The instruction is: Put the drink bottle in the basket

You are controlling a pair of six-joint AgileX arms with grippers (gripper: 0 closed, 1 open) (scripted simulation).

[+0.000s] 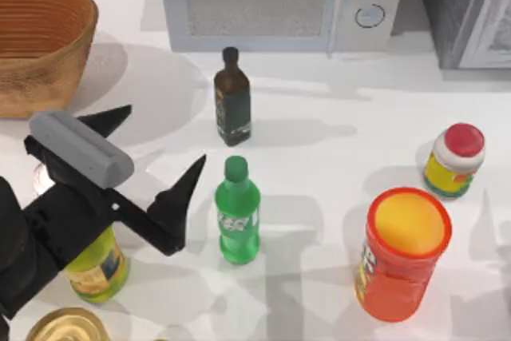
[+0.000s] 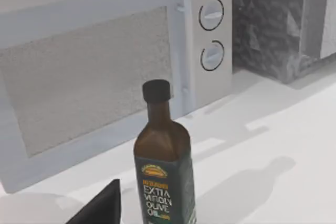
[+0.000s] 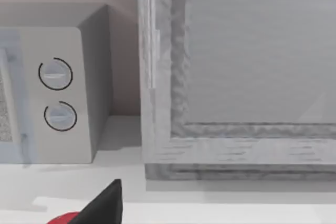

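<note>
The drink bottle (image 1: pixel 237 213), bright green with a green cap and a white-and-green label, stands upright near the table's middle. The basket (image 1: pixel 40 37), tan wicker with ribbed sides, sits at the far left corner. My left gripper (image 1: pixel 166 133) hovers open just left of the drink bottle, its two black fingers (image 1: pixel 185 185) spread wide and pointing toward the table's right, holding nothing. One of its fingers (image 2: pixel 102 208) shows in the left wrist view. My right gripper (image 3: pixel 102 208) is parked, facing the back wall.
A dark olive-oil bottle (image 1: pixel 231 97) (image 2: pixel 164 166) stands behind the drink bottle, in front of a microwave (image 1: pixel 271 1). A yellow-green bottle (image 1: pixel 96 265) sits under my left arm, with a can (image 1: pixel 68 327) beside it. An orange canister (image 1: pixel 403 253) and a red-capped jar (image 1: pixel 455 157) stand at the right.
</note>
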